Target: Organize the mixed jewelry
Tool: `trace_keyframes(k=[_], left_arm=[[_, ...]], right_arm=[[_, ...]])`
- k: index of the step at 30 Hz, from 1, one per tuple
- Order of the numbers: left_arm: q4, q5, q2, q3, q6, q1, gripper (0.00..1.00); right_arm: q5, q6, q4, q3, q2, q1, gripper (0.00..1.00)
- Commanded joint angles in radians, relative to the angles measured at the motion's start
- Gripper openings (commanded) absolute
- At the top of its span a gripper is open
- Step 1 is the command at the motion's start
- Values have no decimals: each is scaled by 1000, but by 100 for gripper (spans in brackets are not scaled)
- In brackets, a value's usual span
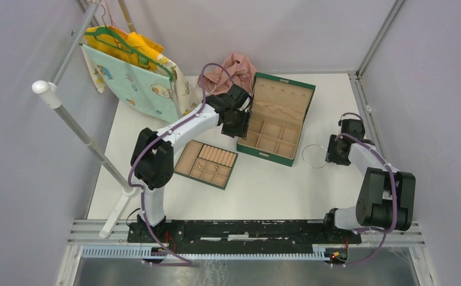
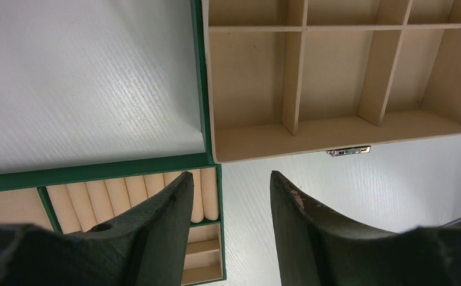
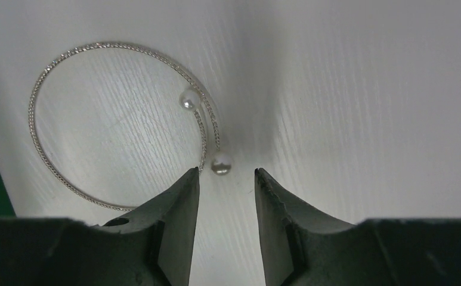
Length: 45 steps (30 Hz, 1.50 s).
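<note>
The right gripper [image 3: 225,179] hangs parted and empty just short of the wire loop [image 3: 188,100] (pearl-tipped ends); the left gripper [image 2: 231,185], also spread, grasps nothing near the green box [image 2: 198,89]

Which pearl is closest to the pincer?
The lower pearl, just beyond the tips of the right pincer; the other pearl sits farther up the silvery loop.
</note>
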Motion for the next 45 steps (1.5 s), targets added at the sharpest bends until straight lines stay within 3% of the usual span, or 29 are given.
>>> trace_keyframes(k=[1,12,15,17,18,25,37,41,45], left_arm=[[22,3,3,46,28,3,56],[9,2,28,71,31,3,56],[7,9,34,73,31,4,56],[2,4,35,74,31,4,56],[-1,-1,38,79,28,4,56],[-19,49,54,136,-62,48,57],[-3,33,4,133,-75,69,58],[9,72,-13,129,-88,79,59],[14,128,-16,126,-105,100,59]], right_arm=[[-41,-1,65,42,31,-3,43],[-47,0,87,25,69,-8,27],[-53,0,81,30,63,-10,16],[-63,13,76,34,46,-9,1],[-64,25,71,36,33,-10,0],[-118,112,20,25,-125,-9,0],[-125,191,-37,76,-403,-8,0],[-153,289,-10,67,-466,-5,0],[-127,447,87,10,-514,72,0]])
